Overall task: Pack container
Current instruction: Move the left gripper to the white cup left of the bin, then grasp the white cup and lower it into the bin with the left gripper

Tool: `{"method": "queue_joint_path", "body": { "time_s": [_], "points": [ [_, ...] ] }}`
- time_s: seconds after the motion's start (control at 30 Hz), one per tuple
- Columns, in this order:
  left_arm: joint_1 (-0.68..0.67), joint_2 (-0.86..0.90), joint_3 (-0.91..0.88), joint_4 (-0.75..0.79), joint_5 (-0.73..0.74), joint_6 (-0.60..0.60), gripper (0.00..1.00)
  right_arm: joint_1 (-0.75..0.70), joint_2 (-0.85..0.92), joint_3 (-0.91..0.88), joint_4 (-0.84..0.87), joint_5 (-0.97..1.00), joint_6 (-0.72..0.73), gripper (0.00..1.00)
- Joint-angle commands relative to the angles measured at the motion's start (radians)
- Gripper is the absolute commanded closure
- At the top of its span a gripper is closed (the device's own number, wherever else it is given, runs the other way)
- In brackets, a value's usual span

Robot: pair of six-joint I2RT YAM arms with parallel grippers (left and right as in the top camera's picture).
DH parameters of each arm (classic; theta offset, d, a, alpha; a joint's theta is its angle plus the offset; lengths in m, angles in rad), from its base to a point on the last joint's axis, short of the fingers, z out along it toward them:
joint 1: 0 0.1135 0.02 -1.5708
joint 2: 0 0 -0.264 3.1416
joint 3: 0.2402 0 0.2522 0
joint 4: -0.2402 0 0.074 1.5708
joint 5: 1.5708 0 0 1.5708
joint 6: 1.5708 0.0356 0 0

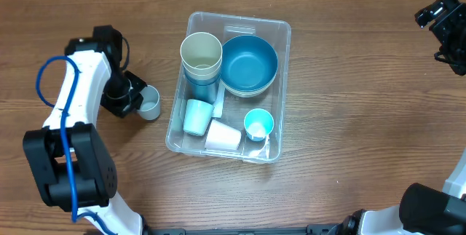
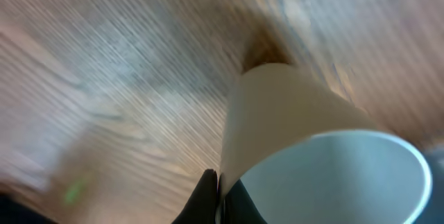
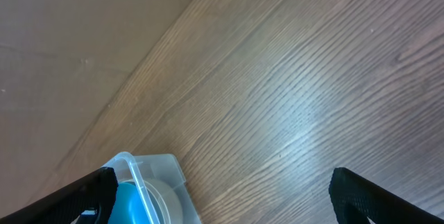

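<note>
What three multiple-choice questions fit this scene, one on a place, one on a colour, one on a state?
1. Where is the pale cup relative to the container? A) inside it B) outside it, in the left end effector C) balanced on its rim
2. What colour is the big bowl? A) red B) green C) blue
3. The right end effector is: A) open, empty B) shut on a cup C) shut on the bowl
1 B, gripped beside it in the overhead view; 2 C, plainly blue; 3 A, fingers wide apart, nothing between.
</note>
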Motion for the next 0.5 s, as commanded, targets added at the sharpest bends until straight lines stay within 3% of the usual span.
{"method": "queue_joint_path", "body": {
  "time_s": [0.0, 0.17, 0.47],
  "points": [
    [-0.002, -0.129, 0.173, -0.108, -0.018, 0.019, 0.96, 0.002, -0.006, 0.006, 0.005, -0.005, 0.002, 0.00],
    [-0.074, -0.288, 0.273, -0.234, -0.018, 0.038, 0.96, 0.002, -0.006, 0.006, 0.005, -0.005, 0.002, 0.00],
    [-0.431, -0.363, 0.268, -0.326, -0.010, -0.087, 0.96, 0.002, -0.006, 0.006, 0.005, -0.005, 0.002, 0.00]
  ]
}}
